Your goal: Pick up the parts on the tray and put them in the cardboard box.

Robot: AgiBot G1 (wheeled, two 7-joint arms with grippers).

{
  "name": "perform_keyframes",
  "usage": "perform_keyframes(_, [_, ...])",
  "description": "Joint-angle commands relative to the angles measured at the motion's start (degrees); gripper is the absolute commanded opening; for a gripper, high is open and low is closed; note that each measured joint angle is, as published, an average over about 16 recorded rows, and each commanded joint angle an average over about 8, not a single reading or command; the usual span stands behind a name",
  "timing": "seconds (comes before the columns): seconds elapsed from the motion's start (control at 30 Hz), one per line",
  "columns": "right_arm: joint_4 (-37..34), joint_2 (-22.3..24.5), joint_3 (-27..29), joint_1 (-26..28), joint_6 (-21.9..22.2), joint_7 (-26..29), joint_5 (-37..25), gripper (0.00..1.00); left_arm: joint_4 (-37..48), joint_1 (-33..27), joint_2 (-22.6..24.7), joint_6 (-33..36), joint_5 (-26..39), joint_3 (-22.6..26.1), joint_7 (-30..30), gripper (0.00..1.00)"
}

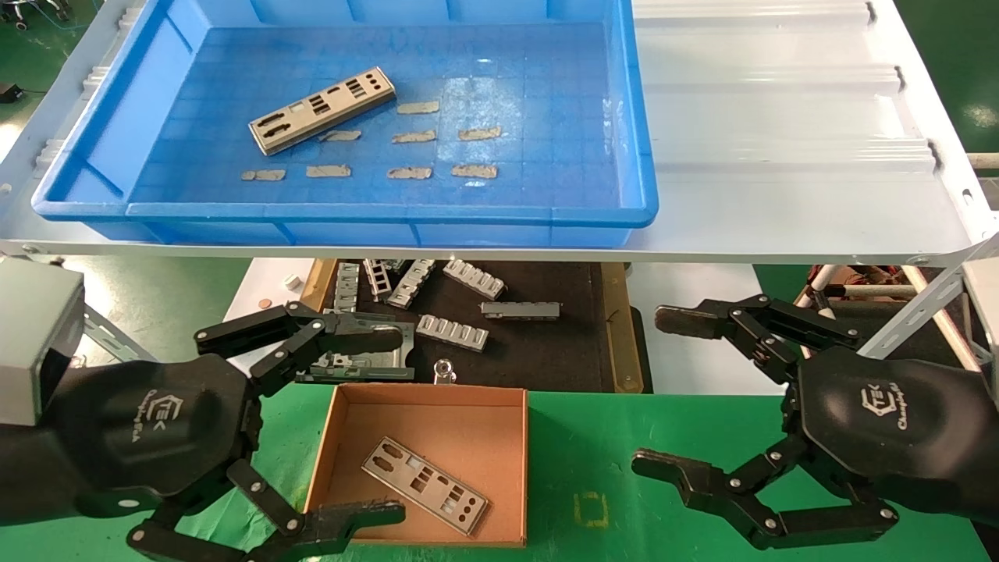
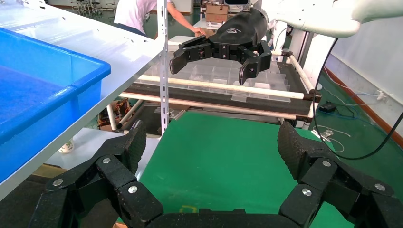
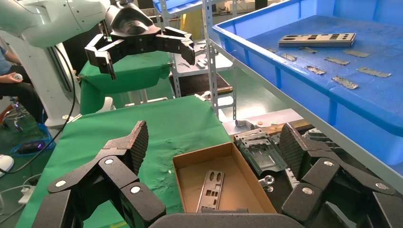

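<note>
Grippers — left gripper [image 1: 388,425], right gripper [image 1: 652,394] — both agape, empty, flanking cardboard box [image 1: 511,468].

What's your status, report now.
Left gripper open, empty, over the cardboard box. Right gripper open, idle above the green mat. One part boxed, one part left in the tray. Nothing blocking.

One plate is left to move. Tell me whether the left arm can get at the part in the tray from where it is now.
Probably yes. The part lies flat and alone on the tray floor with nothing over it. The left end effector is open and empty, low beside the cardboard box, so it must rise over the tray's rim first.
</note>
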Motion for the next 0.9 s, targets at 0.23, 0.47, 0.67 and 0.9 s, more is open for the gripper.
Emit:
perform_keyframes(0.23, [0.0, 0.0, 0.0, 0.0, 0.0, 0.0, 0.0, 1.00, 0.0, 0.0, 0.0, 0.0, 0.0, 0.0, 0.0, 1.00])
perform_keyframes(0.47, [0.0, 0.0, 0.0, 0.0, 0.0, 0.0, 0.0, 1.00, 0.0, 0.0, 0.0, 0.0, 0.0, 0.0, 0.0, 1.00])
perform_keyframes(0.67, [0.0, 0.0, 0.0, 0.0, 0.0, 0.0, 0.0, 1.00, 0.0, 0.0, 0.0, 0.0, 0.0, 0.0, 0.0, 1.00])
perform_keyframes(0.9, [0.0, 0.0, 0.0, 0.0, 0.0, 0.0, 0.0, 1.00, 0.0, 0.0, 0.0, 0.0, 0.0, 0.0, 0.0, 1.00])
